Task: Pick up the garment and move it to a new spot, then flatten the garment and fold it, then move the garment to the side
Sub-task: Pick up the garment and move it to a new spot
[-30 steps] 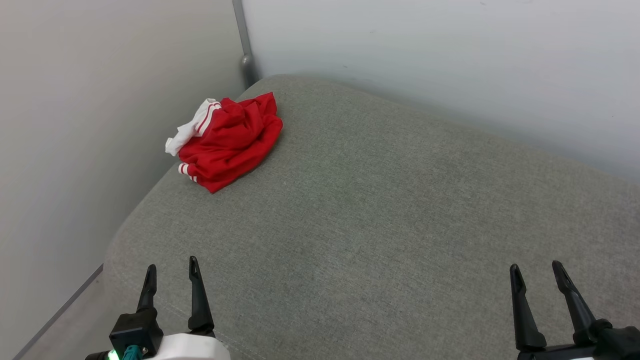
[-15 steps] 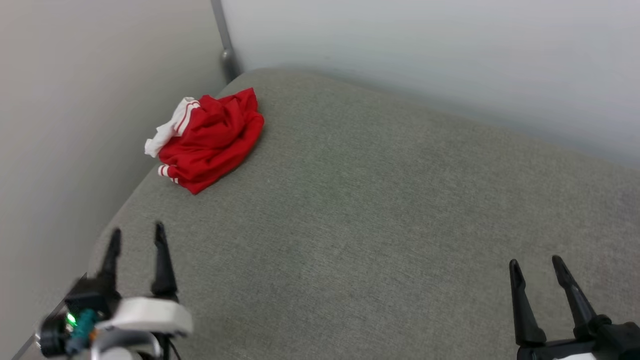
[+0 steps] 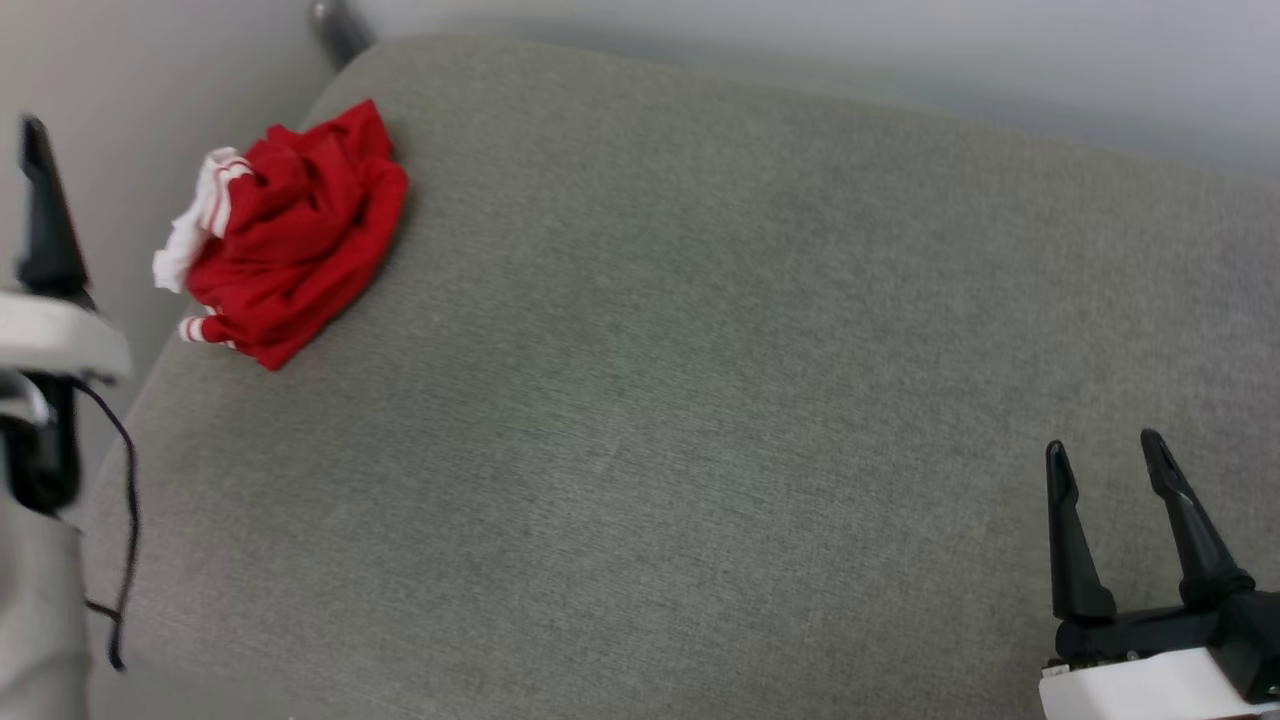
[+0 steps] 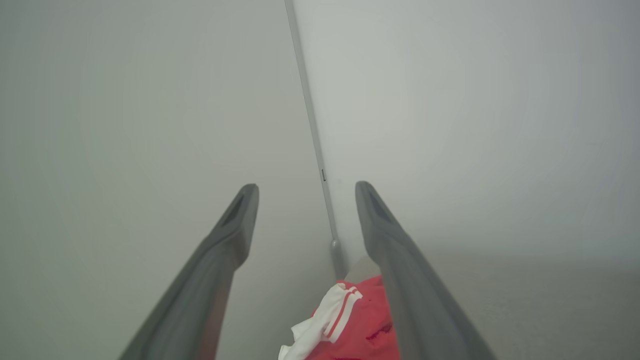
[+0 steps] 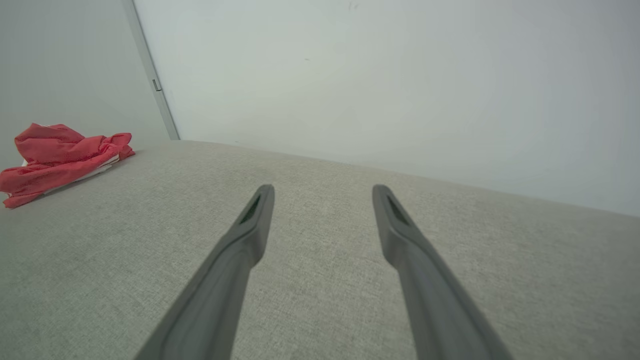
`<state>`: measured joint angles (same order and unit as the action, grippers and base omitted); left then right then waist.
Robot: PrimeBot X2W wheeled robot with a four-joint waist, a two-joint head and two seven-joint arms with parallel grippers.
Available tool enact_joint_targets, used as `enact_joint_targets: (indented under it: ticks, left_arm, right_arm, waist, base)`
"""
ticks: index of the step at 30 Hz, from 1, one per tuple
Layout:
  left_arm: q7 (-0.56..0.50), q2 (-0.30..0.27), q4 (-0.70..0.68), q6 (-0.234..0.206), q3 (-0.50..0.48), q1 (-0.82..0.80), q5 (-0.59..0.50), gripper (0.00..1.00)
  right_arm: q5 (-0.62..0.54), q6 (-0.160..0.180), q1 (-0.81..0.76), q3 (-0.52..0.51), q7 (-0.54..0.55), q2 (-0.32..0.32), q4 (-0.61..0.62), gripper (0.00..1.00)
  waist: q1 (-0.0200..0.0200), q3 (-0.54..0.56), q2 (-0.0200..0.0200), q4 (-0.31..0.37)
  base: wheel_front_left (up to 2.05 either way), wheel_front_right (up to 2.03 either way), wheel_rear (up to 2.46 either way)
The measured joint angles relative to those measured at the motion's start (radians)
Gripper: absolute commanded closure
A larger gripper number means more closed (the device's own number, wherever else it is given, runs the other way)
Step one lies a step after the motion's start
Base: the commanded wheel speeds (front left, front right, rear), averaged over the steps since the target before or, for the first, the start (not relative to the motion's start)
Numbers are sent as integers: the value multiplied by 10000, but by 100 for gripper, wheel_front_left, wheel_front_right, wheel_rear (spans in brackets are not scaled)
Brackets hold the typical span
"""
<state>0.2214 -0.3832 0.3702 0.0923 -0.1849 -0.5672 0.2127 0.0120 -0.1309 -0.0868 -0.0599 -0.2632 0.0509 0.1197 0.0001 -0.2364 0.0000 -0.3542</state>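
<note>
The garment [image 3: 290, 235] is a crumpled red heap with a white, red-striped sleeve, lying at the far left corner of the grey cushion [image 3: 700, 350]. One dark finger [image 3: 42, 220] of my left gripper stands at the left edge, left of the garment and apart from it. In the left wrist view my left gripper [image 4: 306, 189] is open and empty, with the garment [image 4: 350, 325] low between its fingers. My right gripper [image 3: 1103, 447] is open and empty over the cushion's near right. The right wrist view shows the right gripper [image 5: 324, 190] with the garment [image 5: 60, 160] far off to its left.
Pale walls close the cushion in at the back and left, meeting at a grey corner strip [image 3: 335, 25]. A black cable [image 3: 125, 470] hangs from my left arm over the cushion's left edge. A wide bare stretch of cushion lies between the garment and my right gripper.
The head camera has shifted, so the whole picture slid left and up. My left gripper has risen from the near left up to the garment's level. The right gripper stays open.
</note>
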Motion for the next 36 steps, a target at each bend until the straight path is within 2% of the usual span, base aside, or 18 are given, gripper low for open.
enact_joint_targets:
  ticks: [4, 9, 15, 22, 27, 36]
  left_arm:
    - [-790, -807, 598, 219, 96, -1414, 368, 0]
    - [-3097, -1699, 1582, 330, 627, -2881, 1337, 0]
    - [-5816, -2849, 2004, 366, 2171, -4027, 2763, 0]
    - [-8707, -4038, 2395, 368, 3496, -4270, 4702, 0]
    - [-9931, -4276, 2591, 368, 3986, -4222, 5820, 0]
    - [-10322, -4015, 3427, 366, 4477, -4017, 6504, 0]
  right_arm:
    - [-188, -2, 267, -119, 0, 0, 192, 0]
    - [-483, -2, 648, -255, -2, 0, 527, 0]
    - [-706, -2, 923, -301, -2, 0, 959, 0]
    - [-1034, -2, 1383, -318, -2, 0, 1471, 0]
    - [-1189, -2, 1576, -368, 0, 0, 1835, 0]
    - [-1319, -2, 1710, -385, -2, 0, 2173, 0]
  waist:
    - [0, -614, 0, 271]
    - [1, -1413, 0, 590]
    - [1, -2339, 0, 911]
    - [1, -3349, 0, 1216]
    - [1, -3986, 0, 1429]
    - [0, -4641, 0, 1664]
  base:
    - [0, 0, 0]
    - [0, 0, 0]
    - [0, 0, 0]
    - [0, 0, 0]
    - [0, 0, 0]
    - [0, 0, 0]
